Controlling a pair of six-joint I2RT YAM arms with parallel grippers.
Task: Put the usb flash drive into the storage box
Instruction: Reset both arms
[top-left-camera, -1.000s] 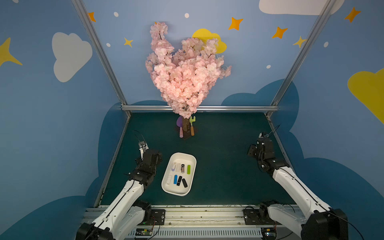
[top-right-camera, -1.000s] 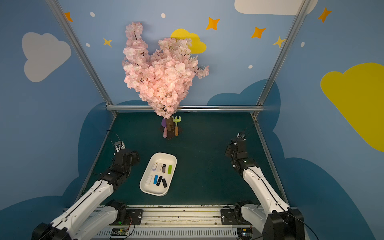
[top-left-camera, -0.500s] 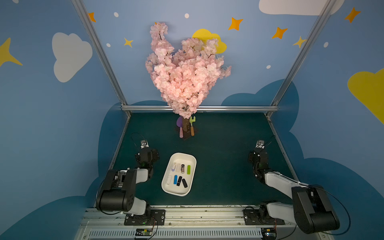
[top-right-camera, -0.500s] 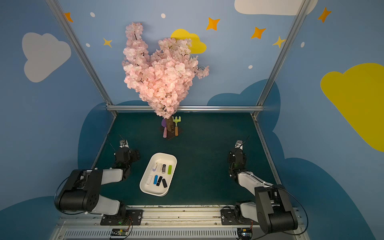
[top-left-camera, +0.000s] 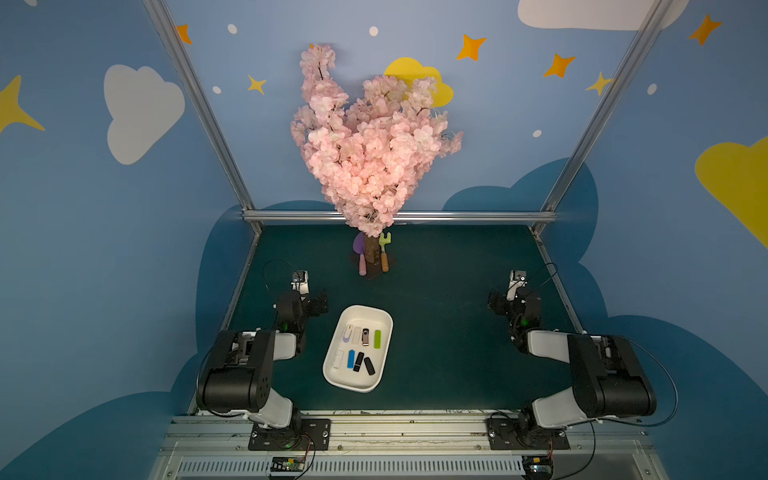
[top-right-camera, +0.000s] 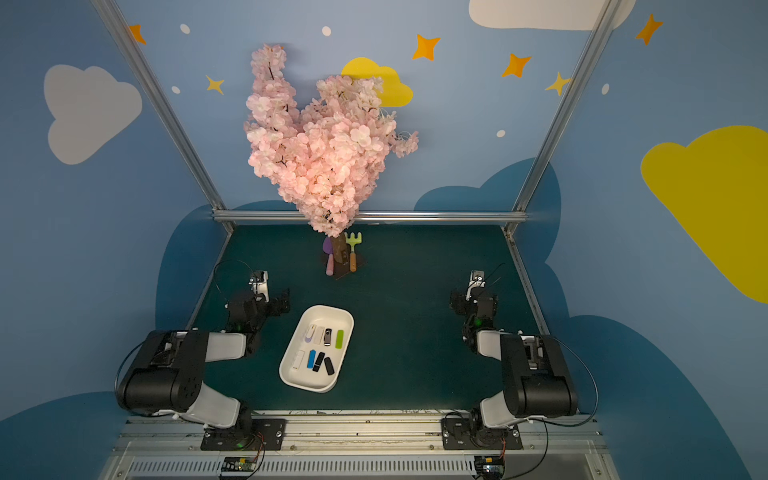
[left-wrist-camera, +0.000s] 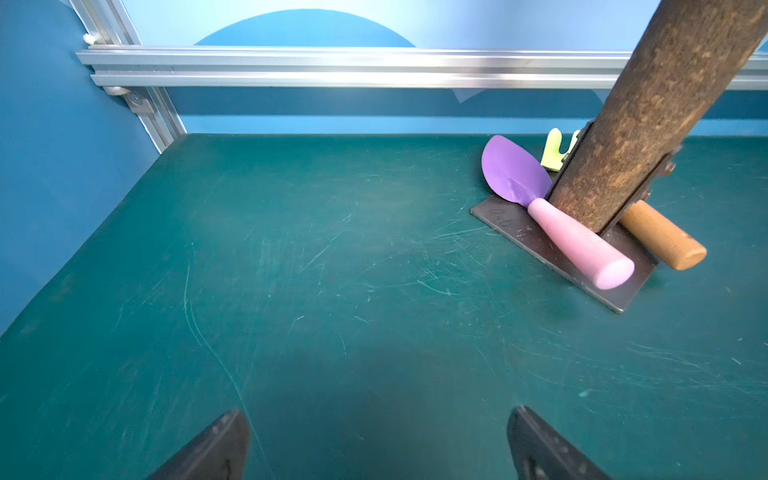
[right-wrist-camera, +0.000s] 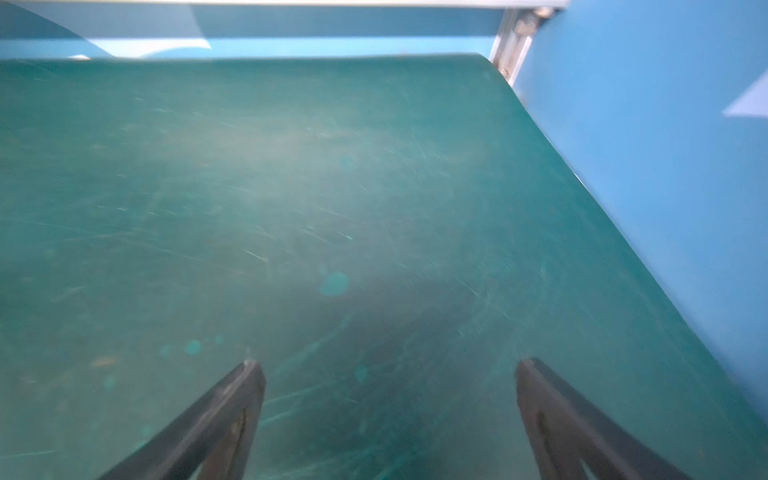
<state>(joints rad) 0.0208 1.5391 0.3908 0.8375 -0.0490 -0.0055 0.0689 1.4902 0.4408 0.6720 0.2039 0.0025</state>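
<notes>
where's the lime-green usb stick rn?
In both top views the lime-green USB stick lies inside the shallow white plastic storage box, at the right end of its far row, beside the black-and-silver swivel stick.

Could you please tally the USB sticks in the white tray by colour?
White sticks: 3 (one part lavender)
Black sticks: 3 (one part silver)
Blue stick: 1
Green stick: 1
Total: 8, all in the storage box

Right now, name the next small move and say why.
Probably none: the job looks done. All drives I can see lie in the box, none shows on the mat, and the left gripper and right gripper are open, empty, apart from it.
</notes>
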